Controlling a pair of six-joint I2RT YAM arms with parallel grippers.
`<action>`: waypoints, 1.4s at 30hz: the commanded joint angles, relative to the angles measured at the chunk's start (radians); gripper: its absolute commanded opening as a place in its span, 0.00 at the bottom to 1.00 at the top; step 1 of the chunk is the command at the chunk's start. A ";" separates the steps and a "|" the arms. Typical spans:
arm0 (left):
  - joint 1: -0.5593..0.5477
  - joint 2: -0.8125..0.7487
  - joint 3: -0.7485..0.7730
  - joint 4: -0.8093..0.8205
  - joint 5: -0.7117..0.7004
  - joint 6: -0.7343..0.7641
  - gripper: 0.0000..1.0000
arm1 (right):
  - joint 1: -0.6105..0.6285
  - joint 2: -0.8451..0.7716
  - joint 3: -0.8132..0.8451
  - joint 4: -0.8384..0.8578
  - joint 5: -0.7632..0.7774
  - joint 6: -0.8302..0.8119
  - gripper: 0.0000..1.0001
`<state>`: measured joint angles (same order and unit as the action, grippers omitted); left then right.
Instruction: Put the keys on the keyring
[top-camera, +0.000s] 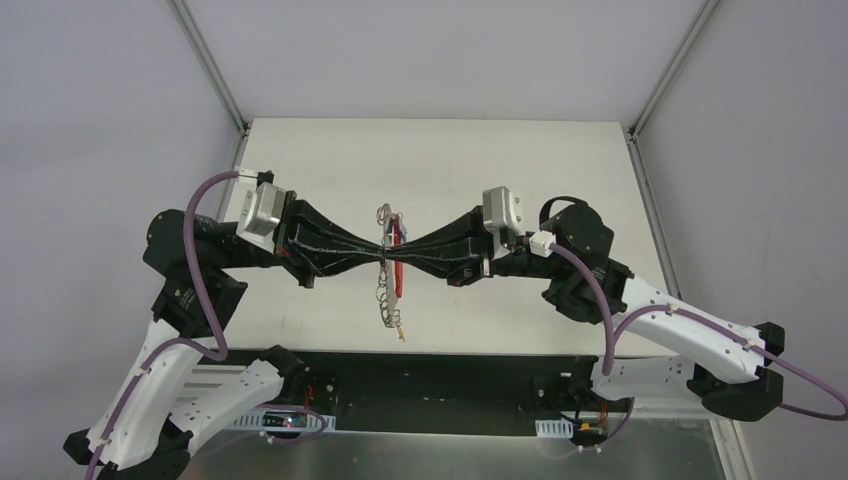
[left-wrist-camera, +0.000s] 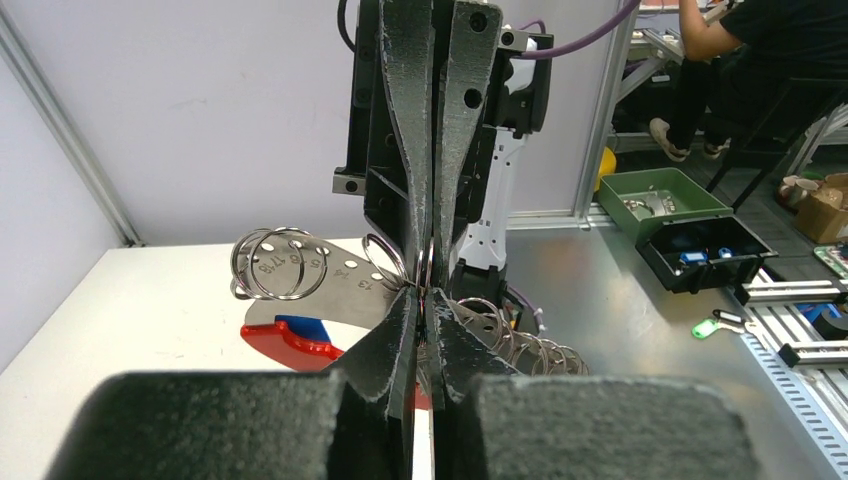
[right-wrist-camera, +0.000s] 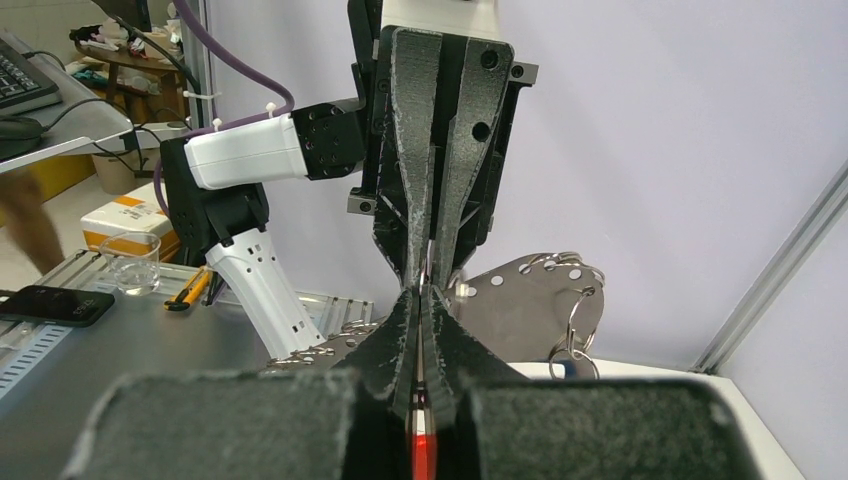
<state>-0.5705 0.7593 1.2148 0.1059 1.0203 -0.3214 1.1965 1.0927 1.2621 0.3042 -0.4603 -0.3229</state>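
Over the middle of the surface, my left end effector and right end effector meet tip to tip. Both are clamped tight on the keyring. Its red strap shows between my right fingers. Loose rings trail toward the surface's near edge, with the yellowish tag last.

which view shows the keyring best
Left wrist: the keyring fills the middle, its wire rings and red strap large and sharp. Top external shows the whole bunch, but tiny. Right wrist shows only a few rings at the edge of a metal plate.
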 joint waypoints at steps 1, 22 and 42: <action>-0.008 0.027 0.006 0.049 0.020 -0.021 0.00 | 0.012 -0.014 0.023 0.101 -0.018 0.016 0.00; -0.008 0.075 0.124 -0.264 -0.037 0.042 0.00 | 0.012 -0.110 0.126 -0.549 0.154 -0.034 0.36; -0.008 0.170 0.157 -0.611 0.004 0.123 0.00 | 0.012 0.094 0.578 -1.197 0.123 -0.058 0.44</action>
<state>-0.5762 0.9268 1.3384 -0.3969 1.0813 -0.2829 1.2022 1.1549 1.7298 -0.7773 -0.3069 -0.3569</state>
